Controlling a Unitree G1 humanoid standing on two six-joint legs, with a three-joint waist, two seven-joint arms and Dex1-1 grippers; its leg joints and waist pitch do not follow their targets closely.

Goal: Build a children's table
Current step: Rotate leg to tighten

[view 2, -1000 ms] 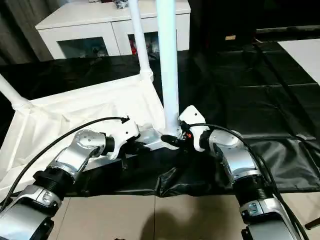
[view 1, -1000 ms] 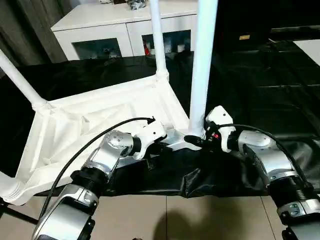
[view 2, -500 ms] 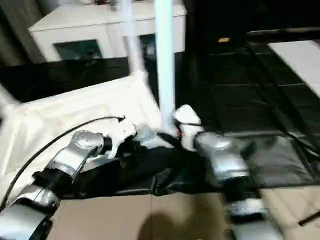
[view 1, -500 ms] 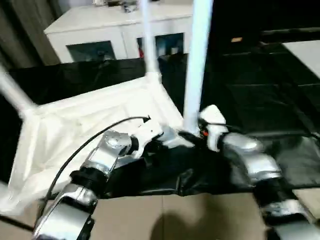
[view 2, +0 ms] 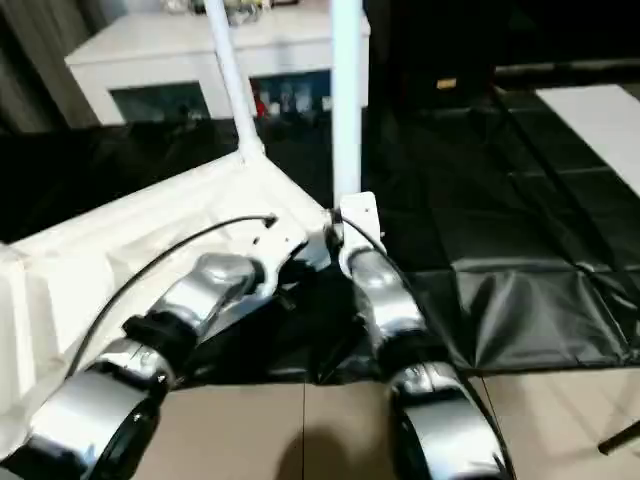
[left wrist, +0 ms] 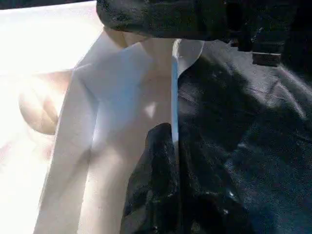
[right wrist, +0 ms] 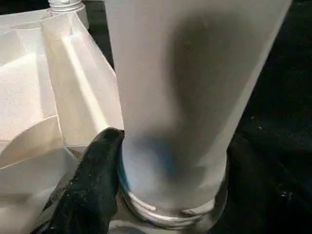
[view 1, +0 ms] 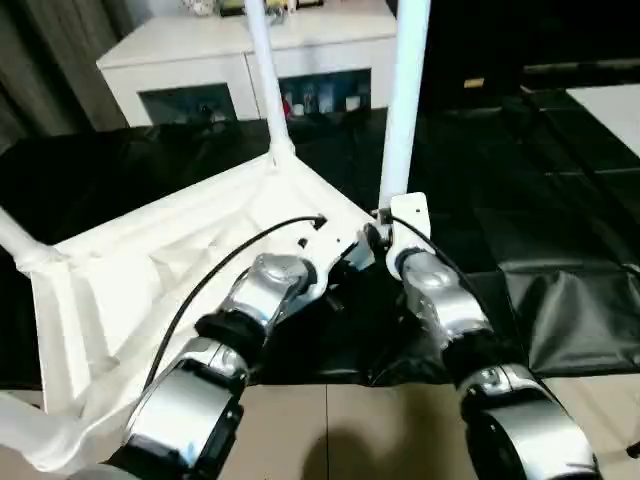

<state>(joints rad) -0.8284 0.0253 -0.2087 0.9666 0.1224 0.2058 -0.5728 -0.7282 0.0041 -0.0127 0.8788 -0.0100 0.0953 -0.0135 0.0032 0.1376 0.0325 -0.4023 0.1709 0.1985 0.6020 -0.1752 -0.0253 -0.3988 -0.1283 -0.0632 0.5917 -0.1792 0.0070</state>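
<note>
Tabletop: the white tabletop (view 1: 150, 270) lies upside down, ribbed underside up, on a worktop draped in black sheeting (view 1: 560, 230).
Legs: a near leg (view 1: 404, 110) stands upright in the corner socket closest to the robot; a far leg (view 1: 262, 80) rises from the corner behind it; a third leg (view 1: 18, 240) slants up at the tabletop's left corner. A fourth white tube (view 1: 25, 435) lies low at the near left edge; whether it is seated I cannot tell.
Left gripper: the left gripper (left wrist: 163, 161) is pinched almost shut on the thin near edge of the tabletop, a black finger pressed against the rim.
Right gripper: the right gripper (right wrist: 161, 180) has its jaws partly open about the foot of the near leg, one black finger (right wrist: 95, 175) touching the tube just above the socket collar.
Risk, leg: the joint may be only partly threaded; a sideways pull by the right arm would likely lean the tall tube and jam or strip the thread.
Risk, tabletop: the pinch on the rim is narrow; if it slips, the tabletop could turn with the leg or slide on the slick sheeting.
Risk, sheeting: it bunches at the near edge and could catch the arms.
Room: a white cabinet (view 1: 200, 60) with dark glass doors stands behind; beige floor (view 1: 350, 440) below.
</note>
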